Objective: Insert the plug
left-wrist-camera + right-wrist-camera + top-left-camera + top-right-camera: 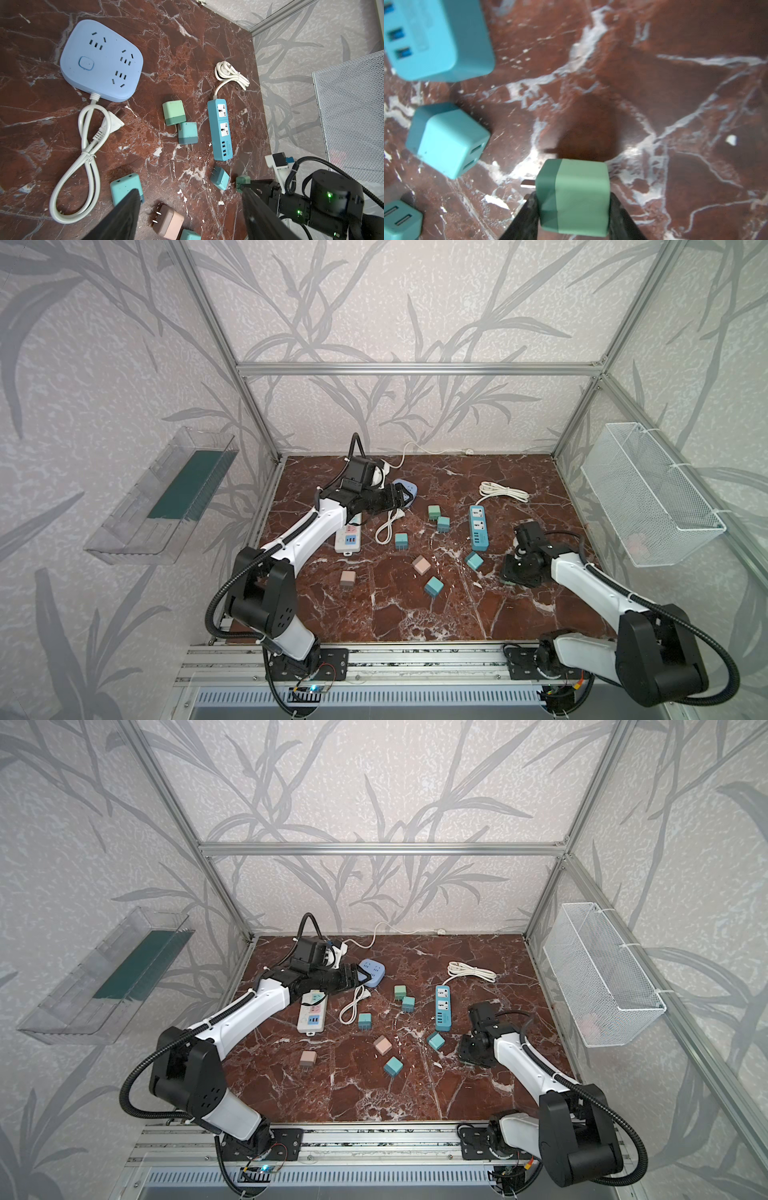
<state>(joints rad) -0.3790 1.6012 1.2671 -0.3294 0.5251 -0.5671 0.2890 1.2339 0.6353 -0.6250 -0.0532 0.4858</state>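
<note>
My right gripper [573,199] is shut on a two-tone green plug [581,197], one finger pressed on each side, its metal prongs sticking out sideways just above the marble floor. In the left wrist view the same green plug [242,180] shows at the tip of the right arm's fingers. A teal power strip [478,528] with two sockets lies just beyond and left of the right gripper [510,577]. My left gripper [190,189] is open and empty, hovering by the rounded light-blue socket block [99,60].
Several loose teal and pink cube plugs [420,565] are scattered mid-floor. A white power strip [348,537] lies under the left arm, with a looped white cord [83,158] beside it. A wire basket [648,493] hangs on the right wall and a clear bin [166,497] on the left.
</note>
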